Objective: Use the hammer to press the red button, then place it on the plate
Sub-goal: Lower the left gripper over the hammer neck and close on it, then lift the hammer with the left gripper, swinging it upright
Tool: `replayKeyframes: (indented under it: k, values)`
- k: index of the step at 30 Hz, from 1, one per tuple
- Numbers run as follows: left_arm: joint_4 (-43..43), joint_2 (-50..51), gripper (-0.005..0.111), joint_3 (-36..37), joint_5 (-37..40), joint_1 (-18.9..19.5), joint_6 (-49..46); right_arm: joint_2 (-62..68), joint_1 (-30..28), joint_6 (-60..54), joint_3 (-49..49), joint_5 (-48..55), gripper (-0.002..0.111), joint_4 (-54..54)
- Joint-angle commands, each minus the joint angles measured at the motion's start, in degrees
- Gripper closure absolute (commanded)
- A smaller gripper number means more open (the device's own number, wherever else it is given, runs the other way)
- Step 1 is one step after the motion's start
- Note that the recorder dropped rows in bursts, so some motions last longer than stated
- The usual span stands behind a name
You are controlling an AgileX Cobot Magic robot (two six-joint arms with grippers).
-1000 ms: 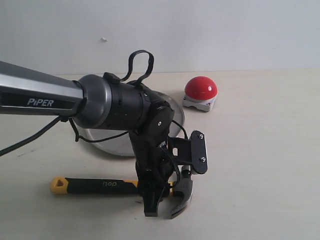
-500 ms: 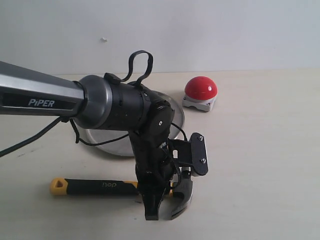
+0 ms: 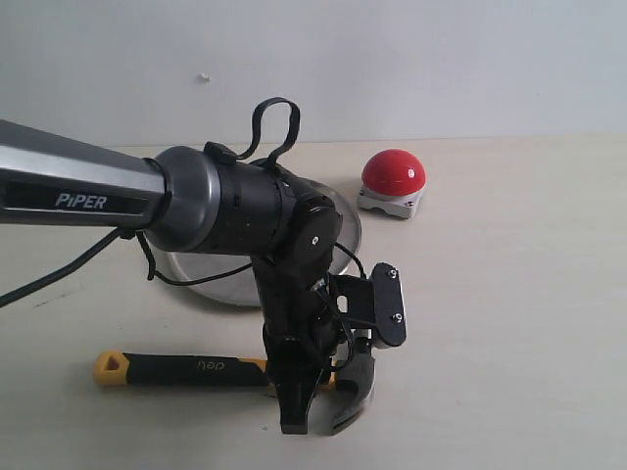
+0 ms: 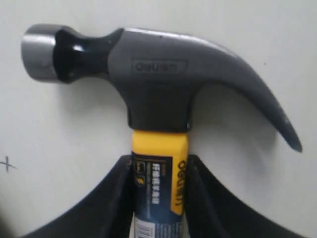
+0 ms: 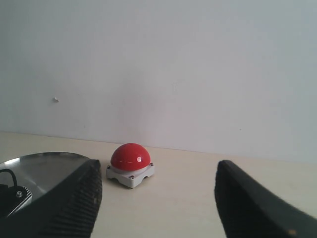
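Item 1, claw hammer: lies flat on the tabletop, handle running out toward 9 o'clock, steel head at the 3 o'clock end; seemingly not yet lifted

Item 2, left hand: comes down from above and is closed on the hammer's handle just under the head, one finger on each side, touching the yellow collar; a grip this near the head probably keeps the heavy end from swinging and lets the striking face be aimed

Item 3, red button: stands on its grey base at about 1 o'clock from the hammer head, well apart from it, untouched; pressing judged still to come

Item 4, steel plate: at about 11 o'clock from the hammer head, largely hidden behind the left arm; the part that shows carries nothing; the hammer's final place

Item 5, right hand: fingers spread wide, nothing between them, facing the button from a distance; apparently kept out of the working arm's way
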State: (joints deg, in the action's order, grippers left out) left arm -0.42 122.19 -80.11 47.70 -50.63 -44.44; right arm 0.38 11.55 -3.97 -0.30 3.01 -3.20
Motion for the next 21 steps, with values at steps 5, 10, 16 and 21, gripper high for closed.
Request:
replayKeyframes:
  k: [5,10,16,21]
  values:
    - [-0.92,0.4,0.107,0.0,1.7,-0.24,-0.3,-0.38,0.13,-0.41,0.3,-0.74,0.045,0.14]
    - [-1.98,-1.24,0.107,-2.84,7.83,-0.28,2.28,-0.38,0.13,-0.41,0.3,-0.74,0.045,0.33]
    - [-4.48,-4.85,0.107,-8.73,15.27,-0.28,7.42,-0.38,0.13,-0.41,0.3,-0.74,0.045,0.33]
    - [-13.11,-8.04,0.107,-11.04,18.86,-0.1,7.62,-0.38,0.13,-0.41,0.3,-0.74,0.045,0.33]
